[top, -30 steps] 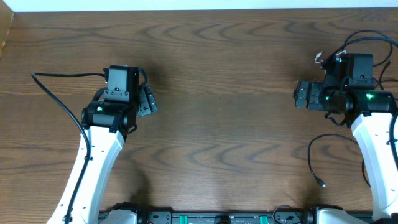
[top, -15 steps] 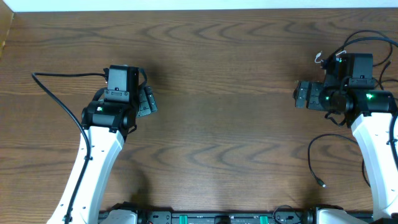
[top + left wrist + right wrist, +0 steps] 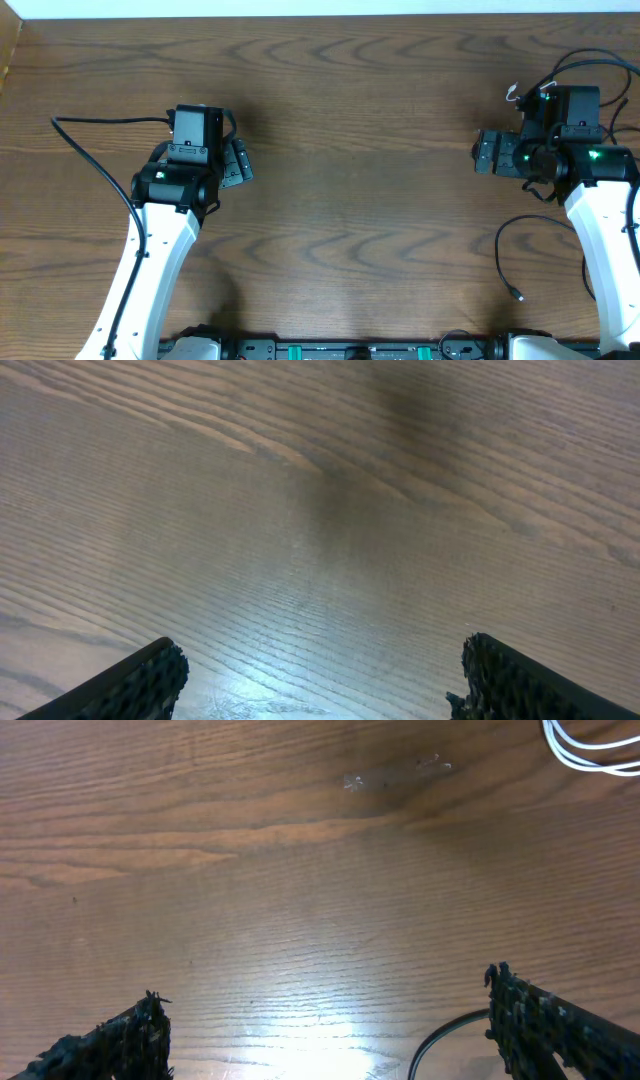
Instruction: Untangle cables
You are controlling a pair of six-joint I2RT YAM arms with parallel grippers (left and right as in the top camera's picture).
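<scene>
Overhead, the left tool (image 3: 237, 162) is hanging wide open over bare tabletop (image 3: 350, 120); the right tool (image 3: 486, 152), equally open and empty, is hovering between a looped black cable (image 3: 500, 250) and a white cable (image 3: 513, 93); the left wrist is seeing only wood; the right wrist is catching both cords at its edges; light and limp, they are probably wanting a pinch mid-run, clear of plugs.
</scene>
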